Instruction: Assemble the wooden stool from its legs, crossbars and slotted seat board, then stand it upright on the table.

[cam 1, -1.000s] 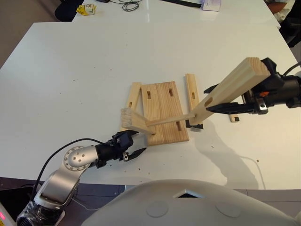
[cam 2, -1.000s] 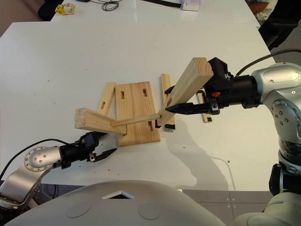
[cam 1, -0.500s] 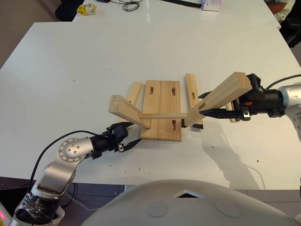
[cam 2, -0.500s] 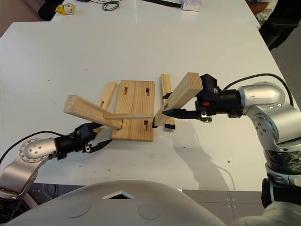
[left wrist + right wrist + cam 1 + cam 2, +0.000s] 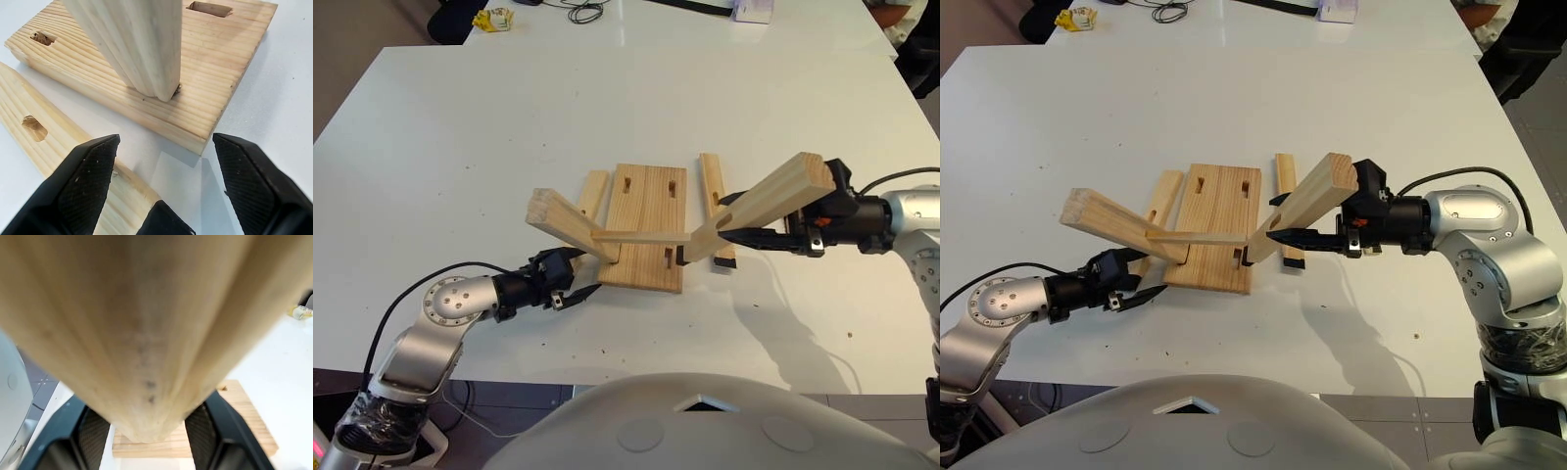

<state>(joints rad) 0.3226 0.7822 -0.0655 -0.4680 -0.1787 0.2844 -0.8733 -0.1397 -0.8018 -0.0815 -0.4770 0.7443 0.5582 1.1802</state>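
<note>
Crossbar [image 5: 641,236] runs level from the raised leg [image 5: 759,204] pinched in my right fingers [image 5: 205,426] to the other leg [image 5: 566,223], whose foot stands on the board [image 5: 646,196] toward the worktop's [image 5: 460,147] near edge, just ahead of my spread left fingers [image 5: 90,181], the nearer pair.

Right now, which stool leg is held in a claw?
The raised leg in the right claw; the other raised leg stands ungripped on the seat board; two lie flat beside it.
</note>
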